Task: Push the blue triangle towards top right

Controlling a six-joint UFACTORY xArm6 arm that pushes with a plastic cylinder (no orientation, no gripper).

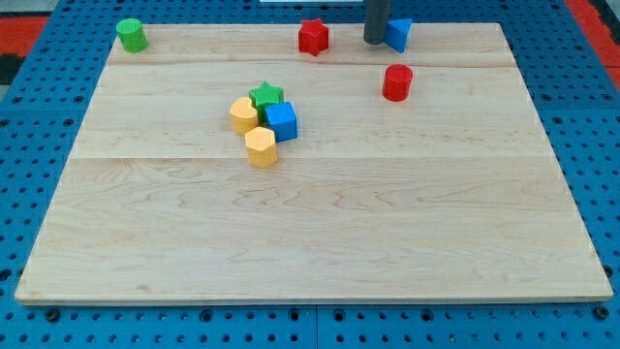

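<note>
The blue triangle (398, 33) is seen at the bench's (310, 223) top edge, right of centre, touched on its left by my tip (375, 41); no tool is fitted, nothing is grasped. A red star (313, 37) sits left, a red cylinder (396, 82) just below. No writing is seen.

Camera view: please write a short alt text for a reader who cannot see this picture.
My tip touches the left side of the blue triangle at the top edge of the wooden board, with a red star to its left and a red cylinder below. Near the middle, a green star, blue cube and two yellow blocks cluster; a green cylinder stands top left.
</note>
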